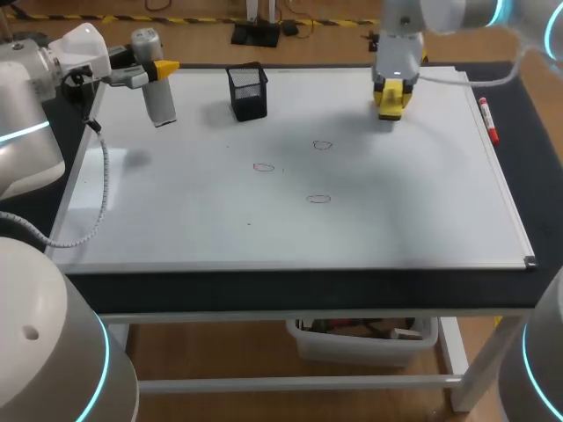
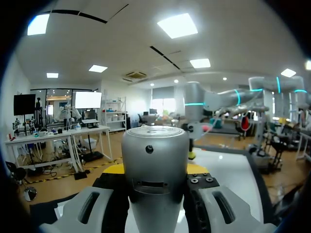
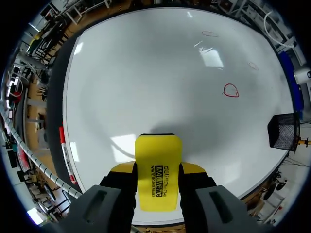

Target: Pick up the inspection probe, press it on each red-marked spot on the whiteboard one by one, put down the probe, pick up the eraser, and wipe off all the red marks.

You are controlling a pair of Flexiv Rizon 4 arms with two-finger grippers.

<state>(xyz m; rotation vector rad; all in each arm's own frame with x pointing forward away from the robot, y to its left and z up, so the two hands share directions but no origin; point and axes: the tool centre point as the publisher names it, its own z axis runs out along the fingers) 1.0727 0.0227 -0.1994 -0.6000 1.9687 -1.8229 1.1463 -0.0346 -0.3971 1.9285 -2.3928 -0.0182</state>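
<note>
Probe (image 2: 154,155) (grey cylinder, flat silvery cap) is pinched by the left end effector (image 2: 155,170).

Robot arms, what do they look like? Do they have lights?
Yes! The left arm and right arm are fat, round, silvery-white tubes with glowing turquoise rings. The left gripper and right gripper are grey and black with bright yellow fingertips. A grey coiled cable hangs off the left arm.
</note>
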